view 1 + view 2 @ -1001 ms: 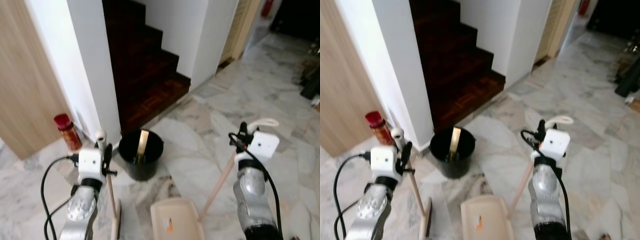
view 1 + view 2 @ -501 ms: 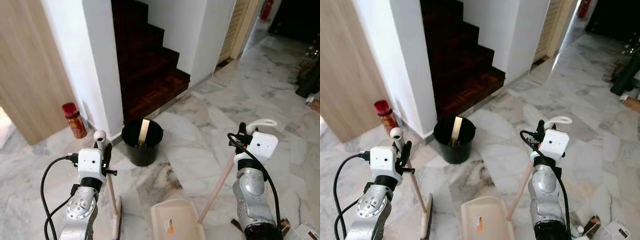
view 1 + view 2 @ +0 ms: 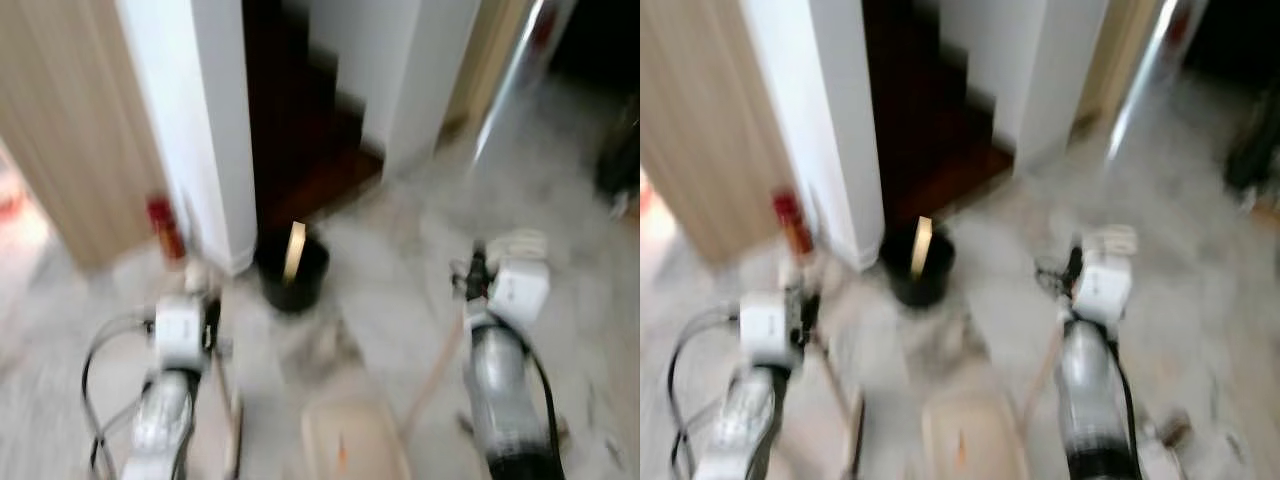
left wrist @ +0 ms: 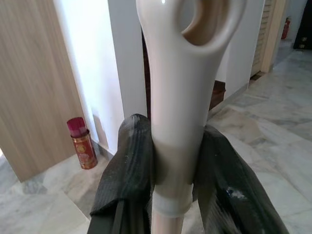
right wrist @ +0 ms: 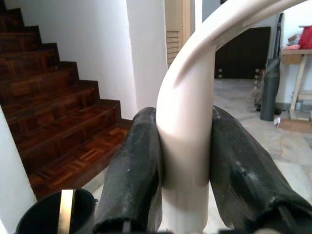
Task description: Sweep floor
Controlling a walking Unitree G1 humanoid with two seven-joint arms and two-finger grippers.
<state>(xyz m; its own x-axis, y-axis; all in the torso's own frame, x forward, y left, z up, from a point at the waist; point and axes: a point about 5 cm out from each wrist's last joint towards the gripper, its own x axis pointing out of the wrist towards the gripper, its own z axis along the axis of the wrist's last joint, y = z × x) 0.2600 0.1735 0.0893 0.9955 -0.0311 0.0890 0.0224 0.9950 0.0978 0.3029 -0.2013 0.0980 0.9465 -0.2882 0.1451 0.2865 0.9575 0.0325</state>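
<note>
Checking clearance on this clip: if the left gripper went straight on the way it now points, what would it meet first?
The left gripper, shut on the broom handle, points toward the white wall corner by the staircase. That wall looks like the first thing ahead; the red canister sits off to one side. Depth is uncertain.

No text, label, brand, number or sign can be read anywhere. The red can [image 4: 83, 147] by the white wall has gold patterning on its side, but it is too small to make out as lettering. The dustpan [image 3: 350, 447] on the floor carries a small orange mark, blurred beyond reading in both head views.
</note>
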